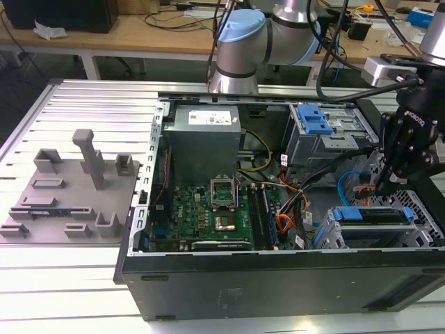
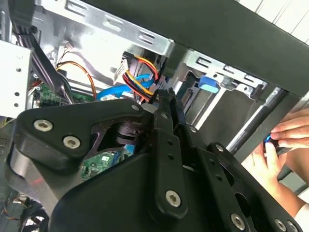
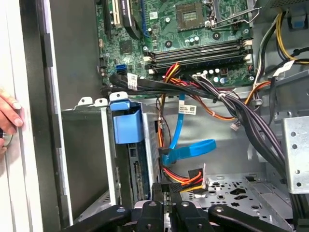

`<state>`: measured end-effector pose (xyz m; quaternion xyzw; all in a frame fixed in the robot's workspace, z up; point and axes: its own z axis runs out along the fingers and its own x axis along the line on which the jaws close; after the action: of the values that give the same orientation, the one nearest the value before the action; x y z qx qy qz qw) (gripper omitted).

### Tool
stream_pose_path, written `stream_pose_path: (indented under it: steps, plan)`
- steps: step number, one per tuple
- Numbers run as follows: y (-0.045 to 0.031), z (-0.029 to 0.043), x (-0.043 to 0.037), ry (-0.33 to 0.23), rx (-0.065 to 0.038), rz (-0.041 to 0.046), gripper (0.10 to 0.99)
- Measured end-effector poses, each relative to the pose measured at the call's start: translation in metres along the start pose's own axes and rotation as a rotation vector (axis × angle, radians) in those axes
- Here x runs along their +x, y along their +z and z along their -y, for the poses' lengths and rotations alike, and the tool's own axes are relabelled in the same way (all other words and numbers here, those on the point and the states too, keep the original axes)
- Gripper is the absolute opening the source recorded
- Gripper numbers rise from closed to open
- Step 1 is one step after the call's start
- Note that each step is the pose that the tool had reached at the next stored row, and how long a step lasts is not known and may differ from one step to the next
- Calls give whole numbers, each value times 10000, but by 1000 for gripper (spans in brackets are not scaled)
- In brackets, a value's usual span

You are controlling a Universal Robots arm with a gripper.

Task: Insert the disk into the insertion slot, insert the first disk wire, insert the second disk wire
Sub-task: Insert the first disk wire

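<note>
Just beside fingers (image 2: 165, 126), slotted disk (image 3: 126, 125)

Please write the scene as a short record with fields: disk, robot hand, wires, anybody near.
disk: seated in the insertion slot
hand: shut, it seems, on the black end of the power wire
blue wire: looped beside the slot; plugged or not, unclear
person's hand: beside the outer wall of the case

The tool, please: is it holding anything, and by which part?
The tool seems shut on the black connector ending the red, yellow and orange wires, gripped across its body.
</note>
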<state>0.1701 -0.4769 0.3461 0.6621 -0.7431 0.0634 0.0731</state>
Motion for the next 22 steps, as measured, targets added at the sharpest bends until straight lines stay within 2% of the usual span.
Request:
stream_pose_path:
  steps: [3,4,5,6,8,9,10,11,15,16,19,22]
  plan:
    - [-75,1,26,-1,5,1,165]
    - [-79,-1,39,1,3,15,165]
    - [-64,1,116,-6,-5,96,165]
    - [-50,9,191,-19,-30,370,165]
    - [-47,12,208,-25,-46,532,165]
    - [-44,13,222,-33,-61,666,165]
    - [-42,14,228,-37,-67,721,165]
    - [-42,15,232,-40,-70,754,165]
    - [-41,14,234,-40,-71,760,165]
    - [-41,15,239,-40,-75,817,165]
    - [-37,18,259,-48,-101,1118,165]
    - [-36,18,261,-49,-102,1130,165]
